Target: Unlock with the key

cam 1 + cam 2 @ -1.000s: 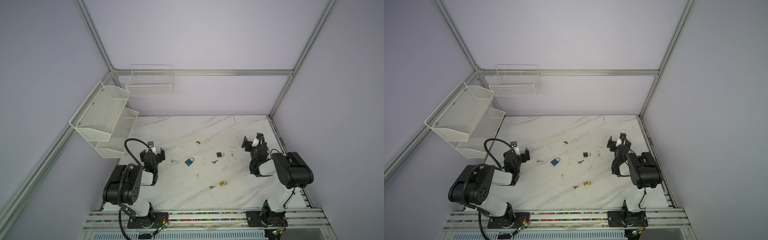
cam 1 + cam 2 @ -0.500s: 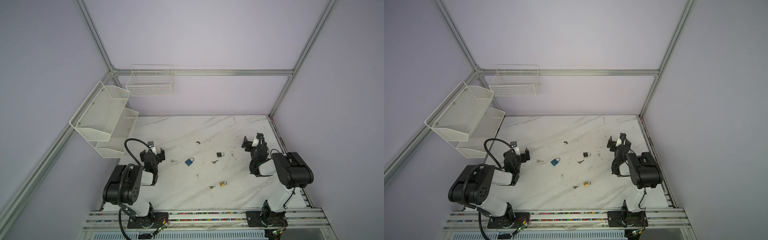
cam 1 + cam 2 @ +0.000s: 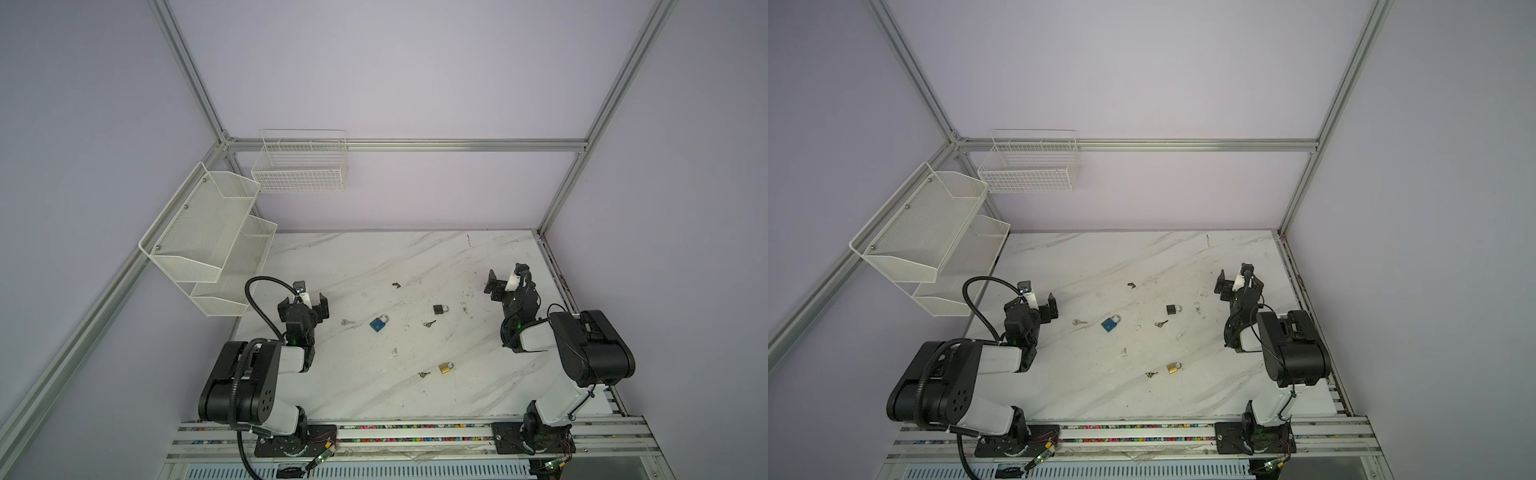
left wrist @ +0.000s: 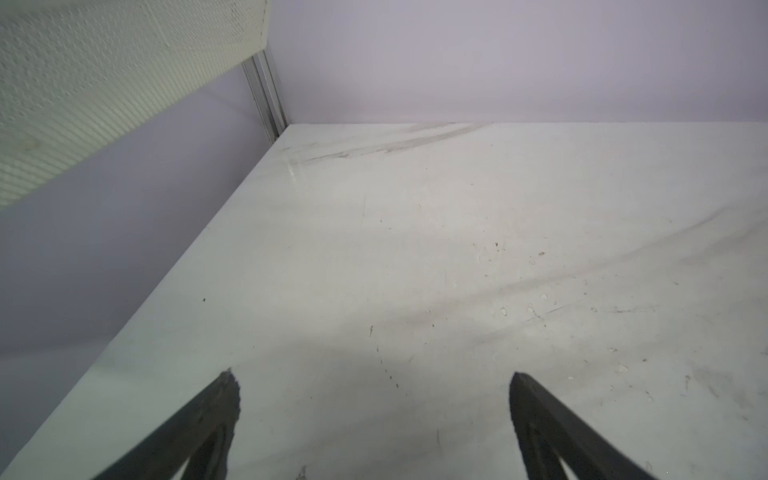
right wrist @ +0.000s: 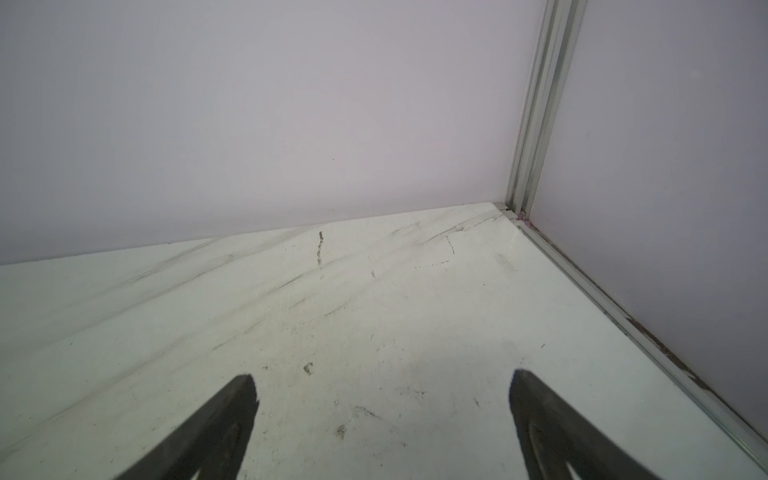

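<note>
Three padlocks lie mid-table in both top views: a blue one, a black one and a brass one. Several small keys lie loose near them, among them a silver key left of the blue padlock and a dark key below the black one. My left gripper rests low at the table's left, open and empty. My right gripper is low at the right, open and empty too. Neither wrist view shows a lock or key.
White mesh shelves hang on the left wall above the left arm, and a wire basket hangs on the back wall. The marble table is walled at the back and both sides by an aluminium frame.
</note>
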Robot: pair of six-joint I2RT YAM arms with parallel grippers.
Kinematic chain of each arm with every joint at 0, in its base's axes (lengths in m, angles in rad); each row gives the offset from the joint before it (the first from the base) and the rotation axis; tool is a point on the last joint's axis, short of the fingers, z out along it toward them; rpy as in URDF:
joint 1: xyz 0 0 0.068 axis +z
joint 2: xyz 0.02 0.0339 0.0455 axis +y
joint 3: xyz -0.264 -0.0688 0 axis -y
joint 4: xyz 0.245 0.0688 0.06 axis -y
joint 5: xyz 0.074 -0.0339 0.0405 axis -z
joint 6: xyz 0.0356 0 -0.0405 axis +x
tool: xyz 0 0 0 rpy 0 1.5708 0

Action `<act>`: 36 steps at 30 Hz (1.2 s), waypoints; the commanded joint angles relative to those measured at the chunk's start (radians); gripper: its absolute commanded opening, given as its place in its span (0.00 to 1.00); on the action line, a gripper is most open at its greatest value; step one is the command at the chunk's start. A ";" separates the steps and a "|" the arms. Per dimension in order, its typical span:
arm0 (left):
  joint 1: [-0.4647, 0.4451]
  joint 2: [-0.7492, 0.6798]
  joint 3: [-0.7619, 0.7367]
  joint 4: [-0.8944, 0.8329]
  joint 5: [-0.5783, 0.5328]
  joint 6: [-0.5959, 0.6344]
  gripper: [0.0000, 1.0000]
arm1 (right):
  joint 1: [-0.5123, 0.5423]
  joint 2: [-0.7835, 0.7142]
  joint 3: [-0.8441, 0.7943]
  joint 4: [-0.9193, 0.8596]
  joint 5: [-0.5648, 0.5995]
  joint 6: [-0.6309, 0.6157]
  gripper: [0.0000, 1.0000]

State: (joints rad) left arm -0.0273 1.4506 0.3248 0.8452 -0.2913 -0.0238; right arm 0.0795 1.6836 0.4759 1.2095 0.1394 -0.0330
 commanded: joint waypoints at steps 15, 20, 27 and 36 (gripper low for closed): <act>0.008 -0.498 0.180 -0.567 -0.065 -0.533 1.00 | 0.002 -0.304 0.221 -0.708 0.075 0.562 0.97; 0.020 -0.522 0.224 -0.686 0.027 -0.614 1.00 | 0.002 -0.306 0.303 -0.877 -0.028 0.567 0.98; 0.017 -0.507 0.285 -0.789 0.253 -0.650 1.00 | 0.037 -0.298 0.417 -1.134 -0.115 0.599 0.98; -0.073 -0.468 0.316 -0.884 0.433 -0.691 1.00 | 0.271 -0.237 0.552 -1.420 -0.072 0.672 0.98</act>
State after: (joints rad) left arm -0.0608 0.9829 0.5358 -0.0051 0.0422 -0.6926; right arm 0.2806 1.4292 0.9936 -0.0460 0.0483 0.5865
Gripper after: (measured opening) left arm 0.999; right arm 0.976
